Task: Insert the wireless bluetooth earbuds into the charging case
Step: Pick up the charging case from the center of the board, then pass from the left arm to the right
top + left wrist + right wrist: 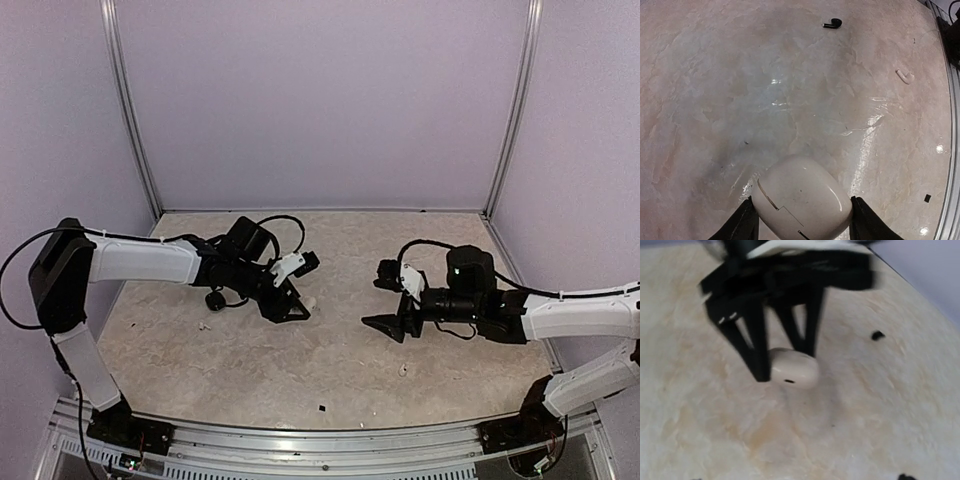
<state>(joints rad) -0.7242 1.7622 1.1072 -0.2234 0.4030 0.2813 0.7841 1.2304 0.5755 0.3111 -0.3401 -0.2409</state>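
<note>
**Fig.** L claw (pixel 802 212) pinches the white glossy pebble-shaped plastic charging case (pixel 805 192) by its two sides, low over the mottled beige stone-look tabletop (pixel 250 370); lid seam looks shut. R claw (pixel 385 325), empty, seems spread (view poor), near and facing the case. Glossy black plastic earbud (pixel 832 23) and glossy white plastic earbud (pixel 905 76) lie loose, well apart from the case. Step, as judged: bring case to R claw to hand it over. To do well: L grip firm and level, case toward R; R grips case first, then L lets go slowly, as it's slick.
</note>
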